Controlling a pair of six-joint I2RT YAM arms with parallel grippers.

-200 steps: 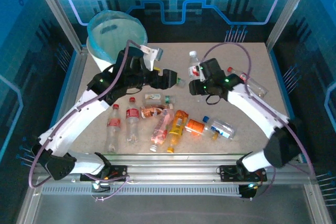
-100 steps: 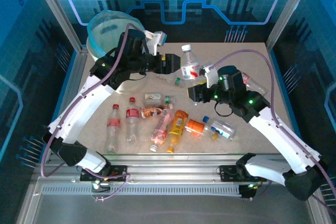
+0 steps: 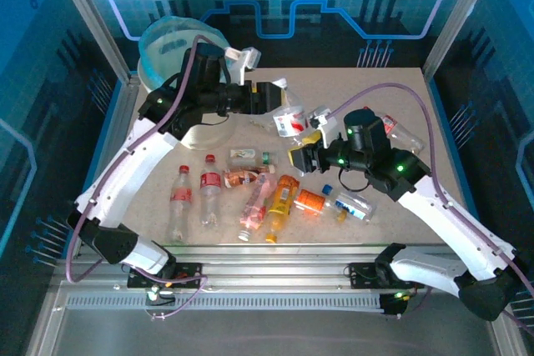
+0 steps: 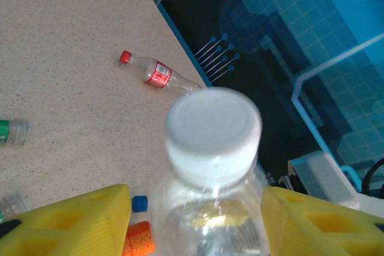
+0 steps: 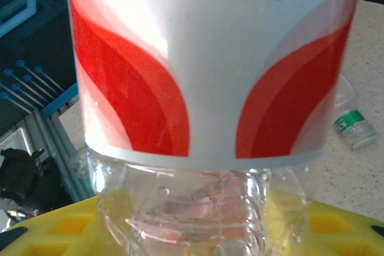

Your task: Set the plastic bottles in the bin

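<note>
Speckled table (image 3: pixel 392 93), bin (image 3: pixel 150 32) upper left — white-capped bottle (image 3: pixel 290 120) hangs mid-frame between left fingers (image 4: pixel 72 220) and right fingers (image 5: pixel 66 217); right pair's pinching, left's closing. I'd firm left's grip before right lets go.

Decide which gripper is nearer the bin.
Left. The left gripper sits a little right of the bin; the right gripper lies farther right, past the bottle between them.
</note>
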